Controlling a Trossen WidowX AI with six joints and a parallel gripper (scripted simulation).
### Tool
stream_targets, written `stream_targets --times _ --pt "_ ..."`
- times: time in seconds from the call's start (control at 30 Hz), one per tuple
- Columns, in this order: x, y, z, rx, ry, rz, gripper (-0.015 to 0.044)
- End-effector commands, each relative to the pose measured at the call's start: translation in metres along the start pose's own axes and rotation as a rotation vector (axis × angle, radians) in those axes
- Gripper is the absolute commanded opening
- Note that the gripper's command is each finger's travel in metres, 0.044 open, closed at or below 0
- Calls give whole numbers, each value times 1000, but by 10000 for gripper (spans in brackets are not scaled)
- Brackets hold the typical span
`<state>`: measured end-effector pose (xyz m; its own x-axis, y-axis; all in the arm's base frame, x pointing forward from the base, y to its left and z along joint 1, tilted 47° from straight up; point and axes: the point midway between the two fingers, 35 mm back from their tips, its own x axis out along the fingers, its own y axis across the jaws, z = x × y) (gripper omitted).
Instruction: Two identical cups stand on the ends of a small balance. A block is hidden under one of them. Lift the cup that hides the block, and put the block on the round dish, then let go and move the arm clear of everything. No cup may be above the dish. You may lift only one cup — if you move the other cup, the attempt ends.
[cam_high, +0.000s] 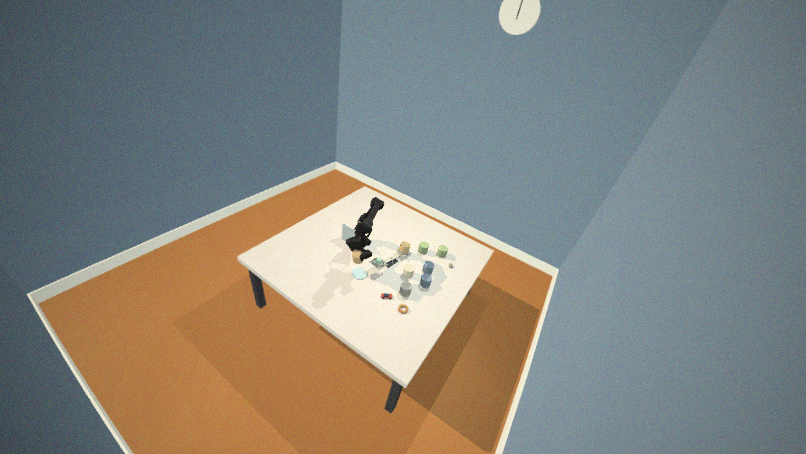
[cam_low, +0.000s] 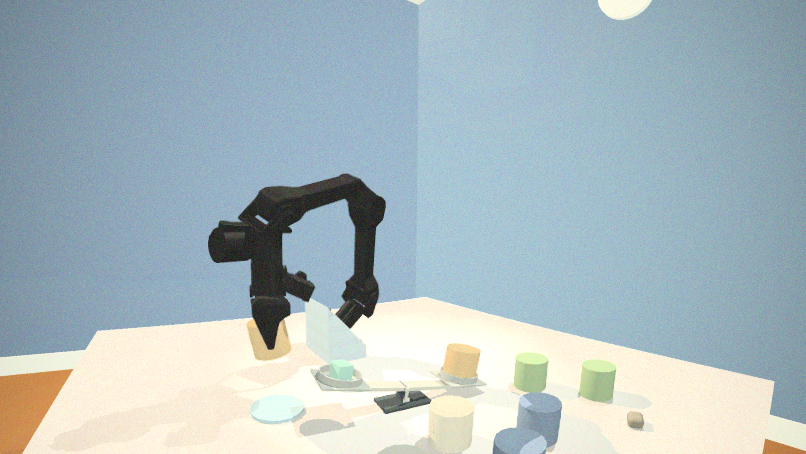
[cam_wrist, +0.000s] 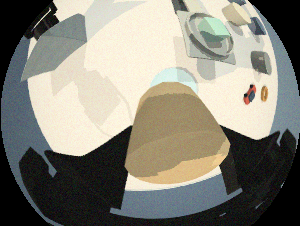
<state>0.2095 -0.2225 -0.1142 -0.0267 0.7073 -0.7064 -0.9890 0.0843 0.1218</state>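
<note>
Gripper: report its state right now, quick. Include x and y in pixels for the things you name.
Gripper (cam_high: 365, 256) (cam_low: 270, 345) (cam_wrist: 171, 128): closed on an orange cup (cam_high: 357, 257) (cam_low: 259, 345) (cam_wrist: 175, 125), held up off the table (cam_high: 315, 253) (cam_low: 169, 349) (cam_wrist: 65, 120).

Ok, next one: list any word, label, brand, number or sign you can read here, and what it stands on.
None that can be read.
The wall clock's face: one dark hand, no numerals that can be made out.
The arm, the orange cups and the round dish: no lettering visible.
The small red car: too small to tell.
</note>
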Motion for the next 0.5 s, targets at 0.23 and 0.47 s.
stream_targets --times 0.23,0.47 --pt "47 69 -53 -7 0 2 0" --pt "62 70 -54 -7 0 2 0"
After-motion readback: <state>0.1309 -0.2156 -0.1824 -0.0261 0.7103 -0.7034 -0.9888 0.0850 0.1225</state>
